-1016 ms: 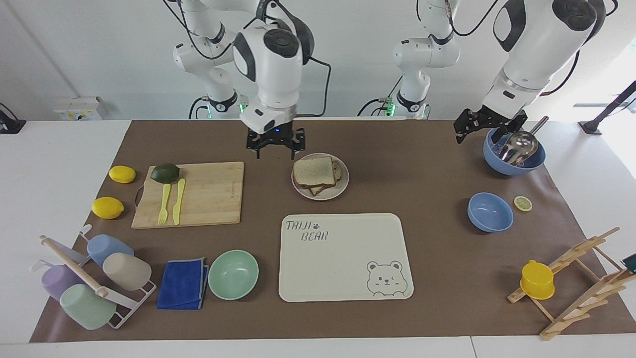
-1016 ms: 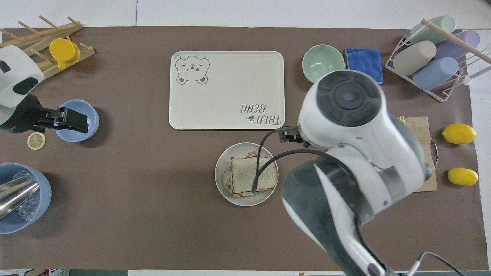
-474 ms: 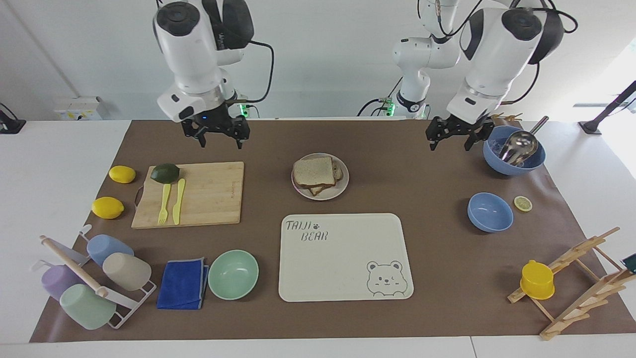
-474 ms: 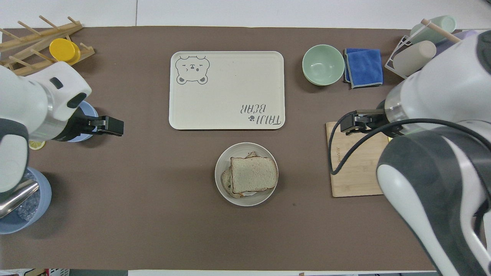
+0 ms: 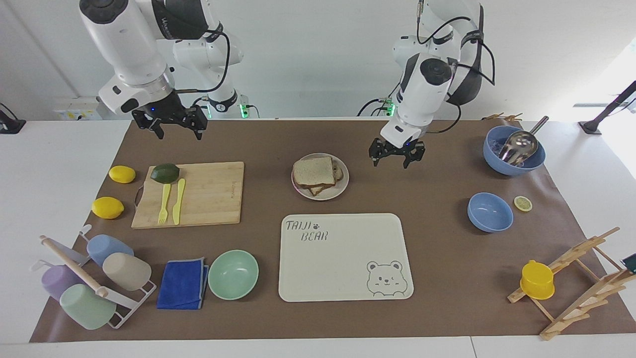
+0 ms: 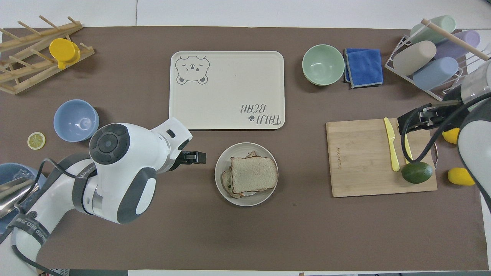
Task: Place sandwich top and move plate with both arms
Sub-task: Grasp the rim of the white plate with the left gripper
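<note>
Both arms are changing places compared with 1 second ago: the right gripper (image 5: 174,124), which was hanging just beside the plate (image 5: 344,184), is now up over the worktop's robot-side edge near the cutting board (image 5: 208,194), while the left gripper (image 5: 396,154), earlier over the empty blue bowl, is now hovering just beside the plate, toward the left arm's end. Its fingers are standing wide and holding nothing; the right gripper's fingers are wide and empty too.

As for progress, the sandwich top (image 5: 313,170) is already lying on the stack of bread on the plate, slightly askew, so step 1 looks done. The plate itself is sitting on the brown mat (image 5: 422,298), just nearer to the robots than the cream bear tray (image 5: 343,278), and neither gripper is touching it. Moving it with 2 arms is what seems to be left, and only the left arm is near enough to begin.

On the mat, 2 lemons are lying by the cutting board and an avocado and yellow cutlery on it, with a cup rack, a blue cloth and a mint bowl farther from the robots. Toward the left arm's end are a second blue bowl, a lemon slice and a wooden rack with a yellow cup. A plain white wall is rising past the arm bases.
</note>
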You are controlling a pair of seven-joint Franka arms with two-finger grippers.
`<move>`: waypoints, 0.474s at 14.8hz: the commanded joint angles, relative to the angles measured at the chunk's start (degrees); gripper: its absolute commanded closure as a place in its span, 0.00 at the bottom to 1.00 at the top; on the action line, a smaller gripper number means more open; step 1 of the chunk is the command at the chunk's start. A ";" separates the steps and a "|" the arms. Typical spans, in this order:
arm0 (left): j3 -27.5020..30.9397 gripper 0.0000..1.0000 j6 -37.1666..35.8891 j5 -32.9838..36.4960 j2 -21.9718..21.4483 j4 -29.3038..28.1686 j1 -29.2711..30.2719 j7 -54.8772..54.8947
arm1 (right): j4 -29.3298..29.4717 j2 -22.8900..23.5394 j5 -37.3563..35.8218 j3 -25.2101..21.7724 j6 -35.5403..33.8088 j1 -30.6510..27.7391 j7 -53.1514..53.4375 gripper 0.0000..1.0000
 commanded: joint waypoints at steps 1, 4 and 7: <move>0.74 0.00 4.17 -4.57 0.66 -2.02 -2.59 0.08 | -0.18 -0.68 -0.13 0.17 -1.81 -1.26 -1.51 0.00; 0.74 0.00 6.71 -6.78 3.21 -2.02 -4.35 0.87 | -0.18 -0.95 -0.22 2.09 -2.16 -2.65 -1.60 0.00; 0.74 0.06 6.81 -7.92 4.35 -2.02 -4.61 1.57 | -0.18 -1.04 -0.22 3.42 -2.87 -4.07 -1.95 0.00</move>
